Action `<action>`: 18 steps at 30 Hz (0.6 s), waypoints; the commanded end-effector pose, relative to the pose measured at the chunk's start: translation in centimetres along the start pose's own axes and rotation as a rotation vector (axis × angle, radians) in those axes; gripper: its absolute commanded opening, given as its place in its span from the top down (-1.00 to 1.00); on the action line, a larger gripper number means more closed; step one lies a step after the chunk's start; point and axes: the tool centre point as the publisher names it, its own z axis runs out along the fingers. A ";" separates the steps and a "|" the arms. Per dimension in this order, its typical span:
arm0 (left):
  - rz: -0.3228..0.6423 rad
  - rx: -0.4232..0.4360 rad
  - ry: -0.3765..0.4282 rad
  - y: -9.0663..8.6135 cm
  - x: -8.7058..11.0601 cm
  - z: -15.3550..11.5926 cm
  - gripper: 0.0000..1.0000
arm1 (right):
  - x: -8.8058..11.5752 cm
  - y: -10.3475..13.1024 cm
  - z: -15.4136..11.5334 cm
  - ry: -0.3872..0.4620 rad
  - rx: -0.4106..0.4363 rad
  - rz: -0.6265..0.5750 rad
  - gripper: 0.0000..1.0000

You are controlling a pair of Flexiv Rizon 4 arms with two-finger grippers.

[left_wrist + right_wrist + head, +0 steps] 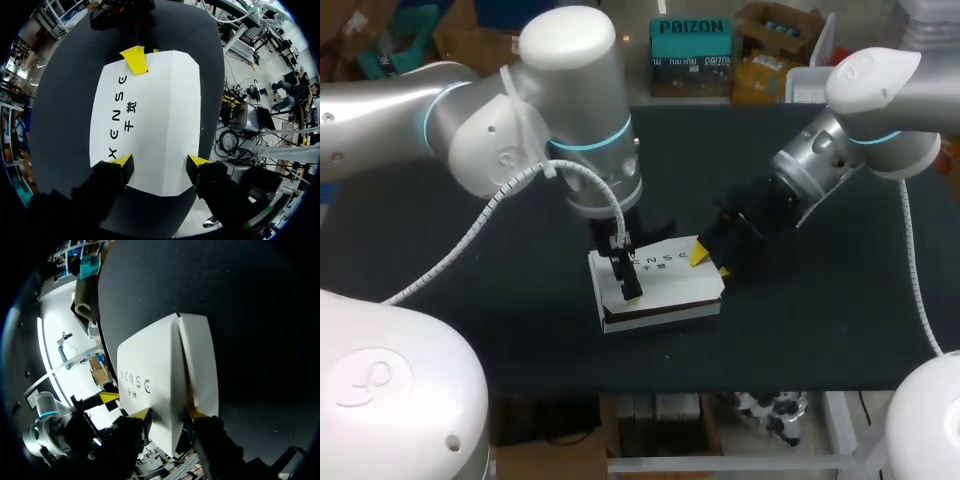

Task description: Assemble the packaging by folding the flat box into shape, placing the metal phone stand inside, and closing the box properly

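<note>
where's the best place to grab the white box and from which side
Probably across the narrow width of the white box, gripping the two long white side walls and coming straight down from above. It lies flat on the table with its broad top up, and those walls are parallel. The left gripper and right gripper already stand at its ends.

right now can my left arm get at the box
Likely yes: the left gripper hangs over one end of the box with nothing between; the right gripper is at the other end.
</note>
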 end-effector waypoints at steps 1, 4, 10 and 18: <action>-0.007 -0.023 -0.006 -0.4 -0.2 0.2 -0.30 | 0.0 0.3 0.1 -0.001 0.005 0.000 0.10; -0.001 -0.029 -0.011 -0.4 -0.2 0.4 -0.30 | 0.0 0.3 0.1 -0.001 0.005 0.000 0.11; 0.005 -0.018 -0.028 -0.3 0.4 0.7 -0.33 | 0.0 0.3 0.1 -0.001 0.005 0.000 0.11; -0.011 -0.008 -0.076 -0.3 0.6 0.9 -0.27 | 0.0 0.3 0.1 -0.001 0.005 0.000 0.11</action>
